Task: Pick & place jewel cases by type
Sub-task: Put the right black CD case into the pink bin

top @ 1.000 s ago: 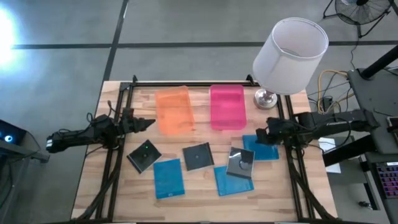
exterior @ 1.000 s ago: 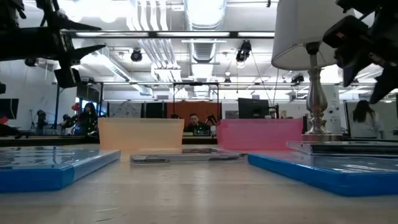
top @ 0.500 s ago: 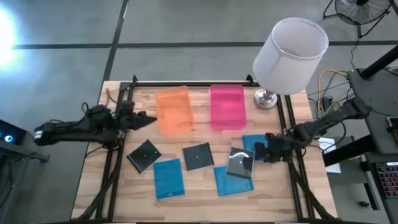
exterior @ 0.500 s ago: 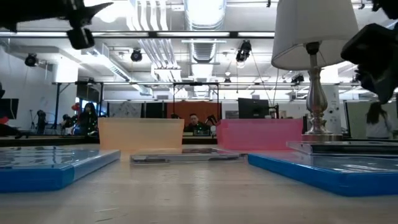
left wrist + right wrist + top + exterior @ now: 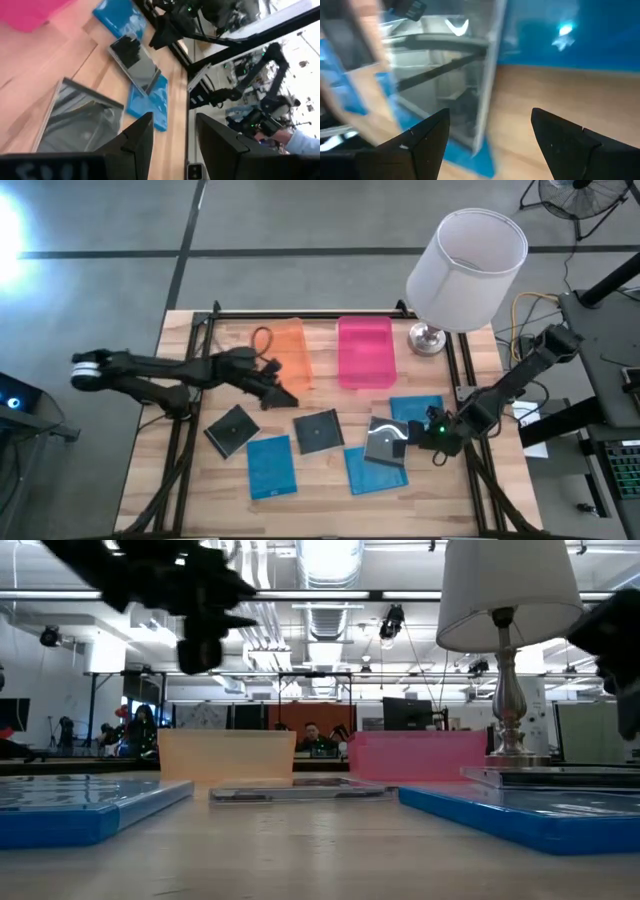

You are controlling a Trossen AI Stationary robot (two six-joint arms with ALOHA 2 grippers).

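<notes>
The right claw (image 5: 418, 432) was low at the table's right side, fingers spread wide with nothing between them, its tips almost at the edge of the grey case (image 5: 385, 442) showing a silvery sheen; that case lay tilted on top of a blue case (image 5: 372, 470), so its raised edge probably offered the easiest purchase. In the right wrist view the grey case (image 5: 455, 85) lay just ahead of the left finger only. A second blue case (image 5: 417, 414) lay just beside the claw, under its wrist, close enough that it might be nudged. The lamp (image 5: 466, 268) stood beyond that, well apart but overhanging the route to the pink tray (image 5: 365, 352). The left claw (image 5: 284, 397) hung above the table near the orange tray (image 5: 282, 357), open to a moderate gap and empty, pointing toward the grey case (image 5: 319, 431) in the middle. Beside it lay another dark case (image 5: 232, 429) and the third blue case (image 5: 271, 466). Both trays looked empty, so sorting had seemingly not begun. A person (image 5: 314, 738) sat far behind the trays.
</notes>
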